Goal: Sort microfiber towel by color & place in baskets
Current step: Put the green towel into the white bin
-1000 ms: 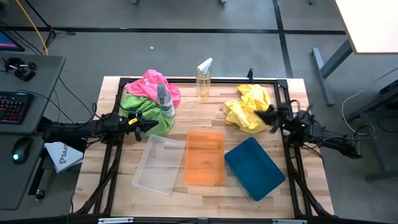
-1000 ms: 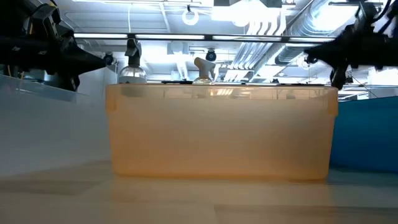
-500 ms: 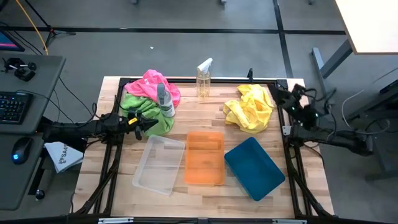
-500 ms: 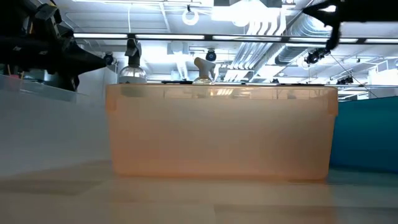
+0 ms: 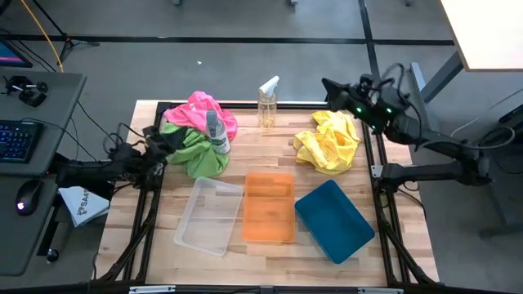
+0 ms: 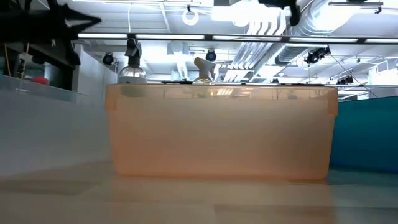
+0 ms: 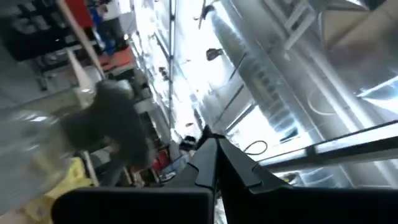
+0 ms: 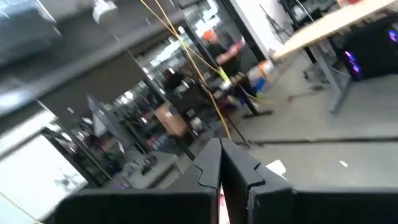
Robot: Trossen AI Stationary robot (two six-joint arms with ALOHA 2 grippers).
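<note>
A pink towel [image 5: 204,109] and a lime green towel [image 5: 196,153] lie heaped together at the far left of the table, with a spray bottle [image 5: 216,135] on the heap. A yellow towel [image 5: 331,140] lies bunched at the far right. The clear basket [image 5: 208,215], orange basket [image 5: 270,207] and teal basket [image 5: 333,220] sit side by side near the front. My left gripper [image 5: 157,135] is shut and raised just left of the green towel. My right gripper [image 5: 327,84] is shut, high above the far edge beside the yellow towel.
A second clear spray bottle [image 5: 267,102] stands at the far edge between the two heaps. Bare wood lies between the heaps and the baskets. In the low view the orange basket [image 6: 221,134] fills the foreground. A desk with a keyboard stands left of the table.
My right gripper has risen from beside the yellow towel and swung up toward the far edge, ending high over the far right corner. My left gripper has lifted and tipped upward, shifting slightly toward the far edge beside the green towel. The towels and baskets have not moved.
</note>
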